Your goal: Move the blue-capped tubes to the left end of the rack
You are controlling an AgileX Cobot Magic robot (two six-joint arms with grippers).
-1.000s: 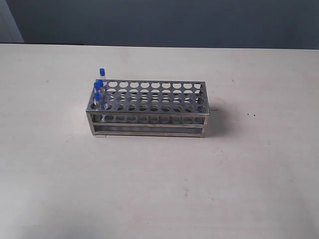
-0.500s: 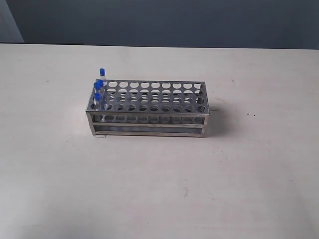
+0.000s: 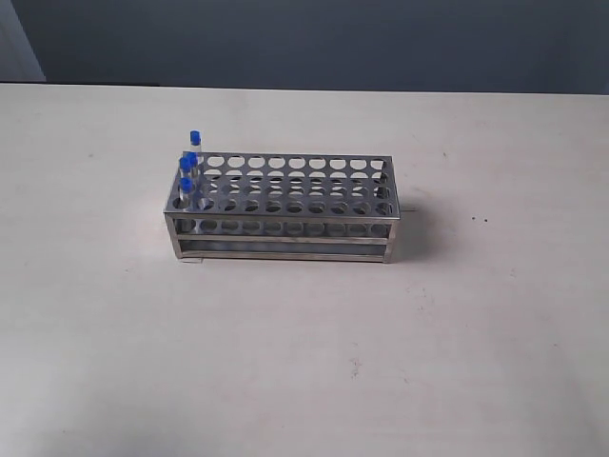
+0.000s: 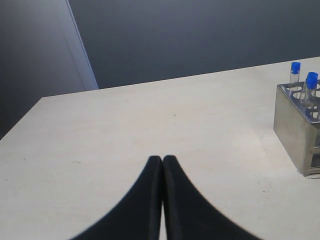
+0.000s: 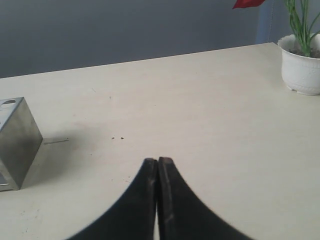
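Silver rack (image 3: pixel 285 233) sits out on the worktop (image 3: pixel 381 362), somewhat nearer its far edge. The tubes (image 3: pixel 188 162) stand bunched in the holes at the rack's end toward the worktop's left edge. I can count three blue caps for certain. A fourth may be hidden behind them, but I can't tell. Every other hole looks bare. Left claw (image 4: pixel 162 160) is pressed together with nothing in it, well apart from the rack. Right claw (image 5: pixel 158 161) is pressed together too, empty, off past the rack's other end. To my eye the job looks done or nearly so. The sensible thing now is to confirm that fourth tube from another angle and keep both claws clear of the rack so nothing gets nudged.
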